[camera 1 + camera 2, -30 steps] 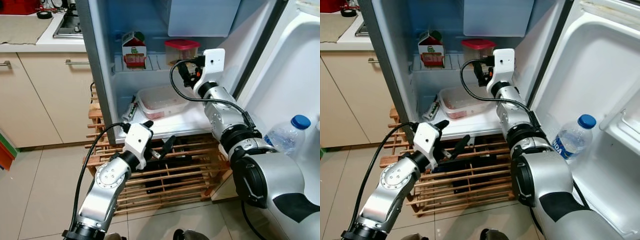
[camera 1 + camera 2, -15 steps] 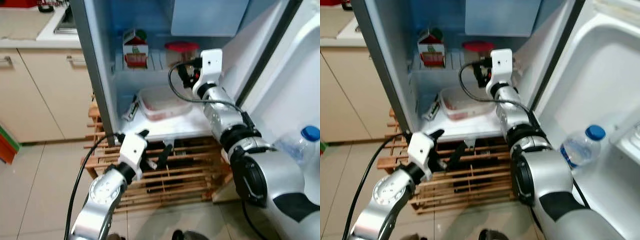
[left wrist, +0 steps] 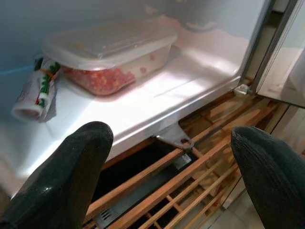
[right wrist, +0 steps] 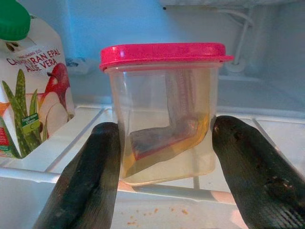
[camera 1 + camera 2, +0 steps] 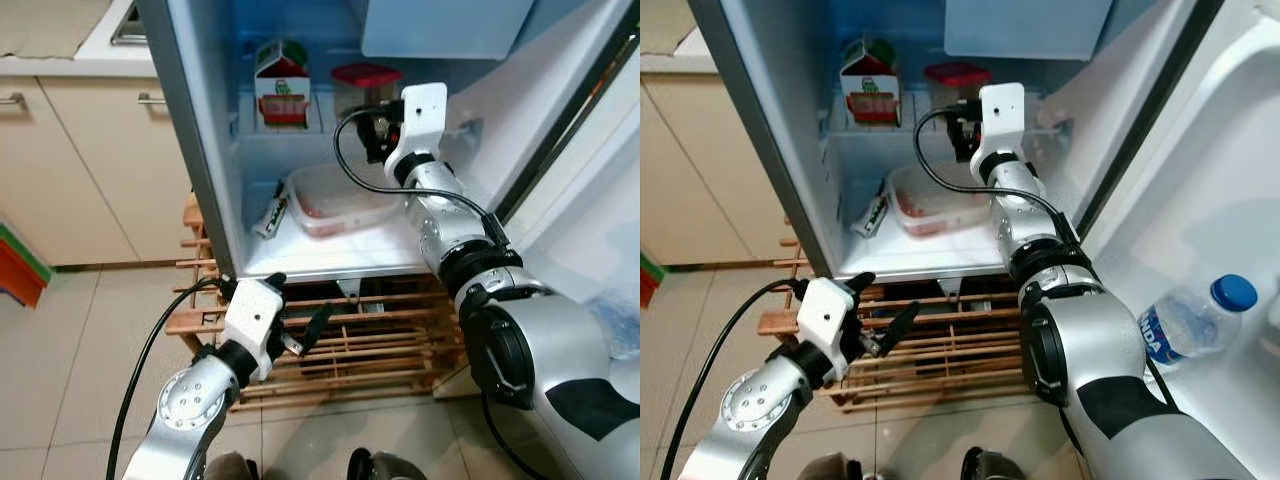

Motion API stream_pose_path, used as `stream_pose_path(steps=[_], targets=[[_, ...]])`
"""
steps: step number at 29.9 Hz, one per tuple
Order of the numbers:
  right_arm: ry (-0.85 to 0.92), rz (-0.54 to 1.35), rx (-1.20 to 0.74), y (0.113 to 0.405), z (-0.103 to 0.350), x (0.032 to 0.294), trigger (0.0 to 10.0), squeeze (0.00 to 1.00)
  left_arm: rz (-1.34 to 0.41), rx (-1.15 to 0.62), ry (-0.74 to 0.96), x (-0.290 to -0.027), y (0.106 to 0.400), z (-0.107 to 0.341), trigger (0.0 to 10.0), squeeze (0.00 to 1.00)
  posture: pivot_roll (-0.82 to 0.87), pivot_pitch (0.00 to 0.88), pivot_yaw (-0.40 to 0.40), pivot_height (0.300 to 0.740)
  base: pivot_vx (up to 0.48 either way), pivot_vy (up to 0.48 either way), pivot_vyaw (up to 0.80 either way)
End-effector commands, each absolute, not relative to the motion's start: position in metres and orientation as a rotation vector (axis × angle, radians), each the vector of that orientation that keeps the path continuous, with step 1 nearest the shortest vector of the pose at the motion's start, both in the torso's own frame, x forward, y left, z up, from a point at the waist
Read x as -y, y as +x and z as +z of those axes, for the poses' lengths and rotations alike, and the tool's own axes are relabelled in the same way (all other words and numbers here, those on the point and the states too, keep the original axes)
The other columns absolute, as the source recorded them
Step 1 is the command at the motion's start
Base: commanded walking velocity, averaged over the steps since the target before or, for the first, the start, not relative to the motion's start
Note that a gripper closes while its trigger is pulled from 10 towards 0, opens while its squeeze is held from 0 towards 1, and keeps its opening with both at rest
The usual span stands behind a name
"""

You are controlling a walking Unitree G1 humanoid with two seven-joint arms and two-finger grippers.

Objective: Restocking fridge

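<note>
1. Your right tool [image 4: 159, 179] is reaching deep into the fridge, and its two black fingers [image 4: 86, 181] are standing apart on either side of the red-lidded container [image 4: 162, 112]. They are sitting just beside its walls; whether the pads are actually touching the plastic, you cannot tell.
2. That container is standing upright on the upper shelf [image 5: 300, 135], just beside the juice carton [image 5: 281, 83]. Its placement looks finished, which is probably why the fingers are spread: you are likely letting go rather than gripping.
3. Below it, the clear food box [image 5: 340, 195] and a small wrapped packet [image 5: 272, 212] are lying on the fridge floor [image 5: 320, 255], leaving the shelf above for tall items.
4. Your left tool [image 5: 296, 325] is hanging low in front of the wooden pallet [image 5: 360, 340] under the fridge, fingers [image 3: 52, 186] wide apart and holding nothing, so it is staying out of the right arm's way.
5. A water bottle [image 5: 1185, 325] is standing in the open door's rack [image 5: 1230, 200].
6. When you are pulling the right arm back, be drawing it straight out, since the carton is close enough to be knocked.
</note>
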State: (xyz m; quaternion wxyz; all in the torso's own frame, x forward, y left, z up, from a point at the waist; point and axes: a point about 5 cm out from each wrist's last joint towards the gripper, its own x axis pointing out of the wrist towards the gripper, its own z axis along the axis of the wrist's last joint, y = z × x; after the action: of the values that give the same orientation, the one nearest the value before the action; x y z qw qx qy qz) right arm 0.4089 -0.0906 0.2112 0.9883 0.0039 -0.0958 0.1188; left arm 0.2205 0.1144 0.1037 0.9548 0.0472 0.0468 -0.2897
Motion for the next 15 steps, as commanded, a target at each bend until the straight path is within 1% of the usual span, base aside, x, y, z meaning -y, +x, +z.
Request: stream_pose_path(steps=[1, 6, 10, 13, 15], targets=[[0.017, 0.155, 0.143, 0.410, 0.201, 0.106, 0.0, 0.00, -0.597, -0.088, 0.087, -0.114, 0.218, 0.109, 10.0, 0.00, 0.17, 0.173, -0.063, 0.740, 0.000, 0.000, 0.00], [0.040, 0.083, 0.145, 0.409, 0.198, 0.119, 0.0, 0.00, -0.598, -0.100, 0.088, -0.114, 0.216, 0.109, 10.0, 0.00, 0.16, 0.181, -0.057, 0.740, 0.000, 0.000, 0.00], [0.066, 0.063, 0.152, 0.409, 0.198, 0.123, 0.0, 0.00, -0.600, -0.104, 0.087, -0.113, 0.215, 0.108, 10.0, 0.00, 0.16, 0.182, -0.057, 0.740, 0.000, 0.000, 0.00], [0.113, 0.046, 0.161, 0.409, 0.199, 0.128, 0.0, 0.00, -0.602, -0.105, 0.085, -0.112, 0.215, 0.108, 10.0, 0.00, 0.16, 0.183, -0.057, 0.740, 0.000, 0.000, 0.00], [0.178, 0.018, 0.150, 0.410, 0.198, 0.135, 0.0, 0.00, -0.604, -0.106, 0.083, -0.111, 0.216, 0.108, 10.0, 0.00, 0.15, 0.181, -0.058, 0.740, 0.000, 0.000, 0.00]])
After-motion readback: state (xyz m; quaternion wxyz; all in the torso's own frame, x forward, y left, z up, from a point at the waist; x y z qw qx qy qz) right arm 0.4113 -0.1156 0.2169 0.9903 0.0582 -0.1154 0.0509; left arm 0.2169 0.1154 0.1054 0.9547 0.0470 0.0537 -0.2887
